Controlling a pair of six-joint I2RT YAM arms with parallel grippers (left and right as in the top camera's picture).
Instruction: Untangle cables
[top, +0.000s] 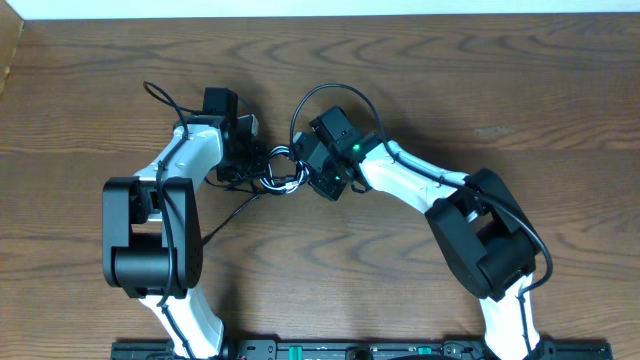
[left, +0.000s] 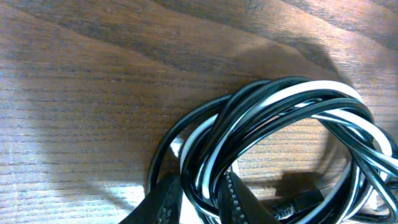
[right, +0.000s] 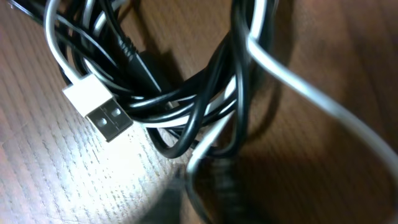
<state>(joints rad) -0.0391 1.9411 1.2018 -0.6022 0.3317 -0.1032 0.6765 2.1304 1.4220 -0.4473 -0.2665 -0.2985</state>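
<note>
On the table (top: 480, 90) the left arm (top: 150, 235) and right arm (top: 485, 240) reach inward to meet over the cables (top: 283, 180). These lie between them at mid-table as a knot of black and white loops, apparently so each side can be drawn apart. The left gripper (left: 200, 202) pinches several strands, anchoring the bundle. The right gripper (top: 306, 178) is pressed together low among the loops near the white plug (right: 99, 109), though blur hides whether it has caught a strand.
</note>
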